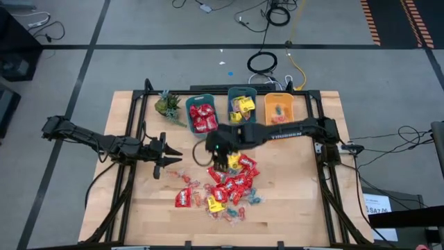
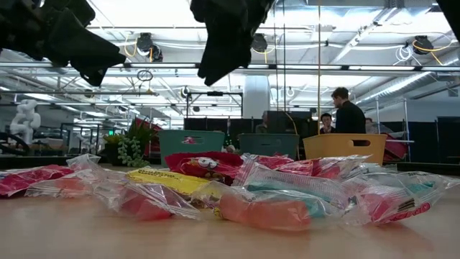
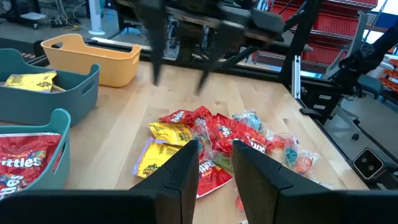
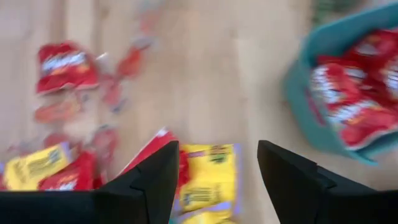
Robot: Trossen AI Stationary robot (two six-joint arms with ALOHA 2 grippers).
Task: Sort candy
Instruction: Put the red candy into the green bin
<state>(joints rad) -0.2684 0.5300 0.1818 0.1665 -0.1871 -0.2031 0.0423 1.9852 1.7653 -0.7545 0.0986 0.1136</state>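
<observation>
The candy pile [image 1: 232,184] lies loose on the wooden table: red packets, yellow packets and small clear, teal and pink twist-wrapped pieces. My right gripper [image 1: 219,161] hangs open over the pile's far-left edge. In the right wrist view it [image 4: 217,168] has a yellow packet [image 4: 208,177] below the gap between its fingers, untouched. My left gripper [image 1: 164,154] is open and empty, hovering left of the pile; its wrist view [image 3: 214,165] faces the pile [image 3: 211,140]. One red packet [image 1: 184,198] lies apart at the pile's near-left.
Three bins stand along the far edge: a teal bin [image 1: 201,114] of red packets, a teal bin [image 1: 241,106] of yellow packets, and an orange bin [image 1: 279,108] with a few small pieces. A small green plant [image 1: 168,104] stands left of them. People stand in the room behind [image 2: 348,115].
</observation>
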